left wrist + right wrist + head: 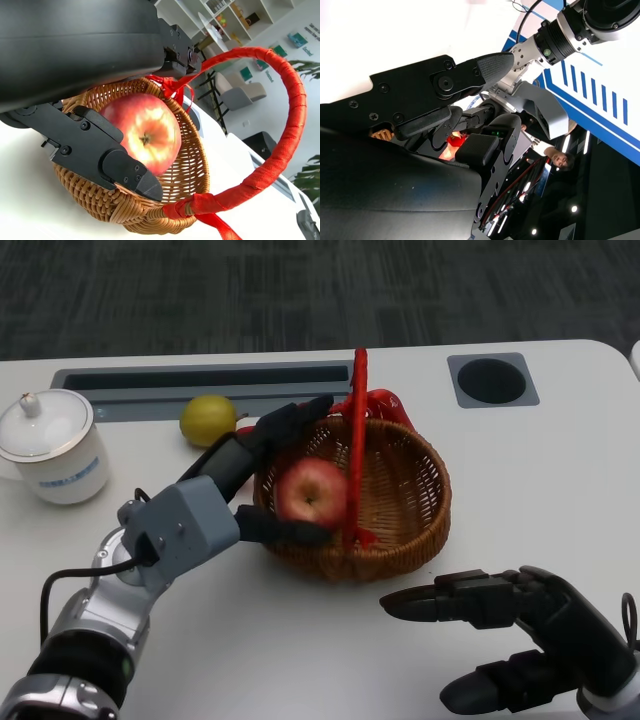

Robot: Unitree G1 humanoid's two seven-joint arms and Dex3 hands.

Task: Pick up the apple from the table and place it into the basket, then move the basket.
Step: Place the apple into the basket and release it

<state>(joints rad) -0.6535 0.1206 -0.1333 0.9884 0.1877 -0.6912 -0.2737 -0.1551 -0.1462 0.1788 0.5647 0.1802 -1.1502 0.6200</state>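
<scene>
- Left hand (262, 478): reaches over the near-left rim of the basket (410, 540). Its fingers bracket the apple (312, 492), upper fingers behind it and a lower finger in front at the rim. The left wrist view shows the apple (147, 131) between the fingers, over the basket's interior. Whether the apple rests on the basket floor cannot be told.
- Basket: wicker, on the white table (540, 490), with an upright red-wrapped handle (357, 440).
- Right hand (505, 635): near the table's front edge, just in front of the basket and apart from it. Fingers spread and extended to the left; it holds nothing.
- Pear (208, 420): on the table, left of the basket, behind the left hand.
- Cup (52, 448): white, lidded, at the far left.
</scene>
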